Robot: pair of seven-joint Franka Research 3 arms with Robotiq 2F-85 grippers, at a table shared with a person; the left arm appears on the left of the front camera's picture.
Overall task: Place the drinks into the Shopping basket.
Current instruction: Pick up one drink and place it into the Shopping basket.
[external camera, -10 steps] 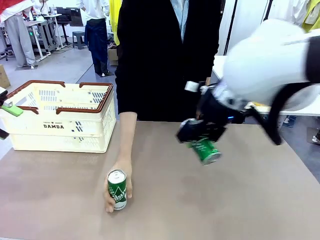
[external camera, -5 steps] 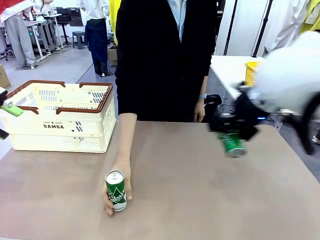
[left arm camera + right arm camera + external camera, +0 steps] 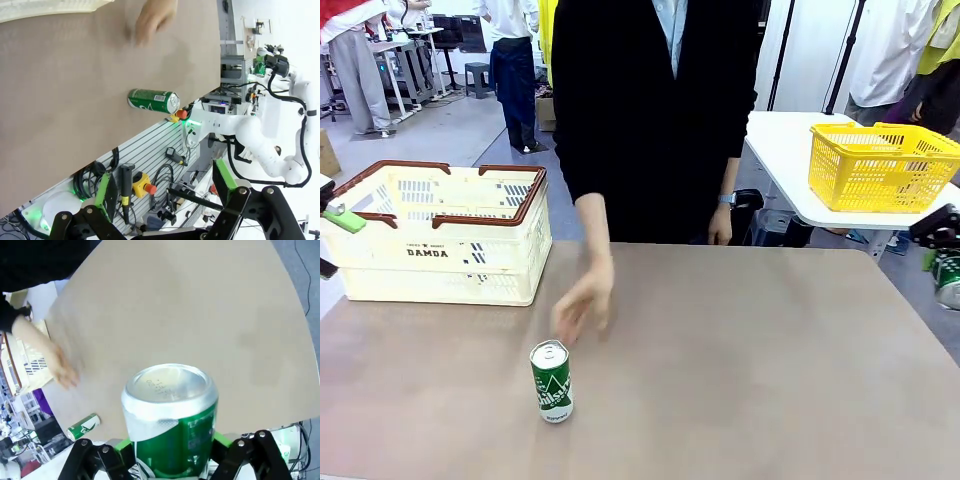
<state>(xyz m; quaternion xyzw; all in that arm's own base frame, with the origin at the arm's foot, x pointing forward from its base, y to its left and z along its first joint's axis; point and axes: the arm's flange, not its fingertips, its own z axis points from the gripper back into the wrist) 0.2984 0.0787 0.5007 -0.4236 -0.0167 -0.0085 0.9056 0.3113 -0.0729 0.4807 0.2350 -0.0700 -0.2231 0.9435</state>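
Two green cans remain outside the cream basket (image 3: 440, 235), which stands at the table's (image 3: 740, 360) far left corner. The right gripper (image 3: 170, 464) is clamped on the held can (image 3: 170, 425), its jaws pressing the can's sides, and the silver top faces the wrist camera. The front view places this can at the table's right edge, well apart from the basket; it likely has to cross the whole table before release. The standing can (image 3: 551, 382) rests upright near the front, left of centre. The person's hand (image 3: 583, 305) hangs just beyond it without touching, which suggests the can is offered for pickup. The left gripper (image 3: 164, 185) has its jaws wide apart and empty, and seems free to take that can. The front view alone gives the layout, including a yellow basket (image 3: 880, 165) on a separate table that plays no part. The right wrist view confirms the grip, which the front view cuts off. The left wrist view shows the gap between the open jaws.
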